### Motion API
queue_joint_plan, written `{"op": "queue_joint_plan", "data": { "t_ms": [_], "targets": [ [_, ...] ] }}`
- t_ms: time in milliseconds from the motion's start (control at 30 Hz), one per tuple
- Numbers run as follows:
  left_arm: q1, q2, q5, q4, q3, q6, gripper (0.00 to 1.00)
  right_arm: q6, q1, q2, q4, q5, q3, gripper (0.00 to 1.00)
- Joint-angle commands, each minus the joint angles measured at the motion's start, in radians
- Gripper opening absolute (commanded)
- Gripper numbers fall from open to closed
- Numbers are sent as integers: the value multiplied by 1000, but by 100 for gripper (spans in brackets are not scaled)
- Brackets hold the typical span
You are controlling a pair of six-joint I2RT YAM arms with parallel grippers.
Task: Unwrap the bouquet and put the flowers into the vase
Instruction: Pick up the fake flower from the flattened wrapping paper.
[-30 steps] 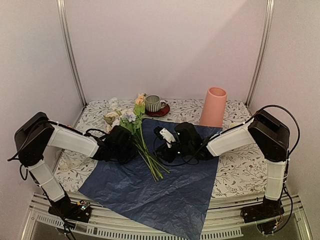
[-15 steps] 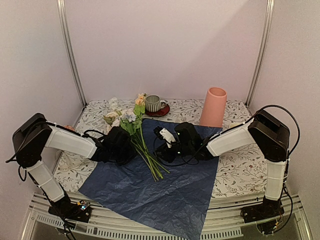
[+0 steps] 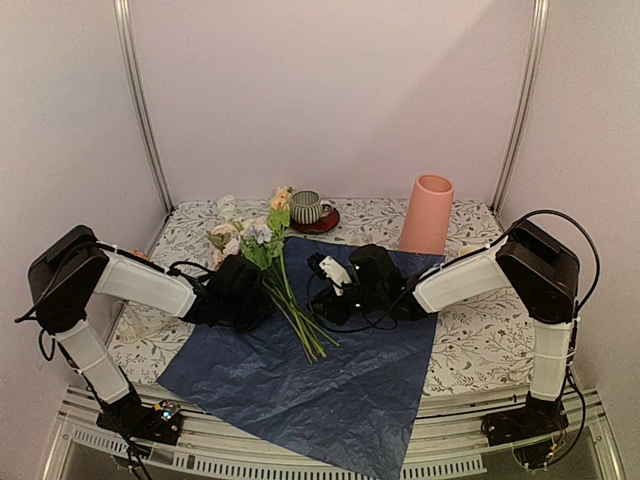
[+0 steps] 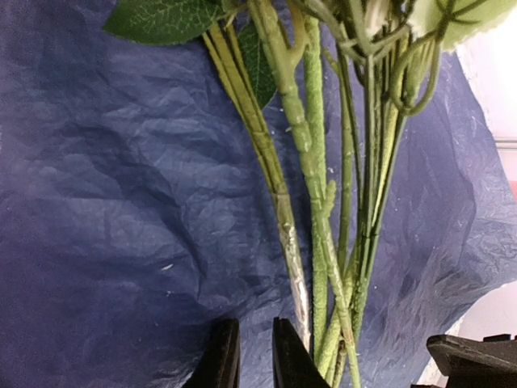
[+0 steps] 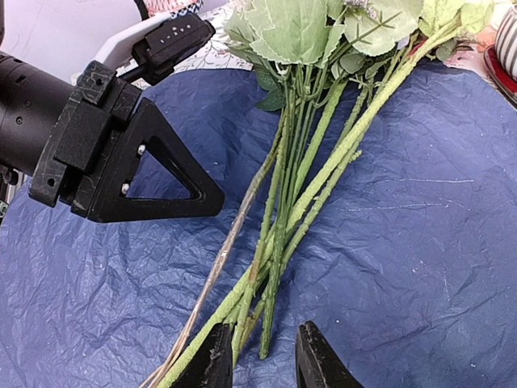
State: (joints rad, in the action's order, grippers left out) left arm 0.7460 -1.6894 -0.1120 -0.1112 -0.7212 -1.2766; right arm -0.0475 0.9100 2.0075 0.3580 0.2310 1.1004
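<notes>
On blue paper (image 3: 330, 400) mid-table, flowers (image 3: 293, 298) lie flat, long axis diagonal: blooms far-left, stem ends near-right. Your left gripper (image 4: 255, 360) beside stems, jaws narrowly apart, empty. Your right gripper (image 5: 264, 357): jaws apart, stems beyond the fingertips, unclamped.

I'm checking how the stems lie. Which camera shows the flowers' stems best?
Right wrist: the stems run from the leaves nearly to their ends across the blue paper. Left wrist crops them close; top external shows them small between the arms.
</notes>
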Motion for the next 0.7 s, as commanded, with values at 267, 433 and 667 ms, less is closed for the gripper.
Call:
{"op": "queue_joint_plan", "data": {
  "t_ms": [267,433,667],
  "targets": [
    [-5,-20,11,-7,-23,-4,18,7,6,-32,-2,-11,-4,28],
    [-7,-41,33,-11,-35,-5,24,9,6,-33,-3,-11,-4,28],
    [-8,-82,62,-29,-52,-5,25,11,7,-32,-5,-14,-2,28]
  ]
}}
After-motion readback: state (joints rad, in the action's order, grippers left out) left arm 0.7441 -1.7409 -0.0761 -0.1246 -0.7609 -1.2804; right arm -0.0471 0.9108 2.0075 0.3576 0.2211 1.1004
